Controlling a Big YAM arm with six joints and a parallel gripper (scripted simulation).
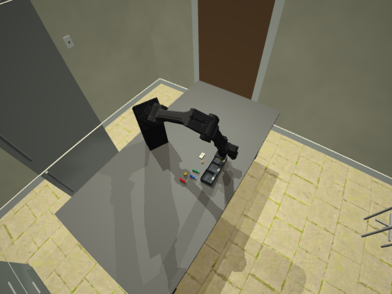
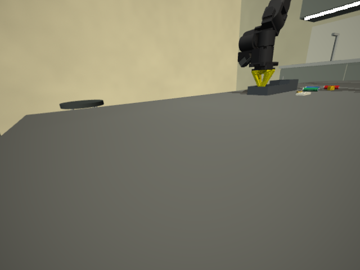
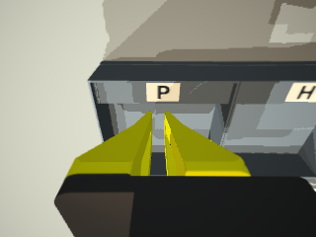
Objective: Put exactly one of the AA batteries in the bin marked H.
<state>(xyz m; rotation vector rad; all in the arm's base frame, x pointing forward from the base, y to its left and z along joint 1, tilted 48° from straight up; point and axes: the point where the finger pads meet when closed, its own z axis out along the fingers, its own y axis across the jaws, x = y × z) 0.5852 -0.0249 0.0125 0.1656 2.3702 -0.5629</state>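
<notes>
The black arm (image 1: 190, 118) reaches from its dark pedestal (image 1: 155, 139) across the grey tabletop (image 1: 133, 202) and points its pincer (image 2: 262, 84) straight down into the end compartment of a dark row of bins (image 1: 214, 172). In the wrist view the yellow fingers stand nearly together with only a thin slit between them, their tips inside the bin labelled P (image 3: 162, 92), close to its far wall; nothing can be seen between them, so the pincer is slightly open and holds nothing. The neighbouring bin, marked H (image 3: 302, 92), lies just to the right of it in that view, only partly in frame, and what shows of it holds nothing. From the exterior view the fingertips dip below the rim of the near end of the bin row (image 2: 273, 87). The batteries all lie on the tabletop to the left of the bins in the top view: a green one (image 1: 195, 171) closest to the bin row, a blue one (image 1: 193, 176) just nearer, and a red one (image 1: 182, 180) furthest out. A small yellow cube (image 1: 185, 173) sits between the red and green ones. Farther back, a small white block (image 1: 201, 155) and a small brown ring (image 1: 202, 162) rest near the arm's wrist, apart from the batteries.
</notes>
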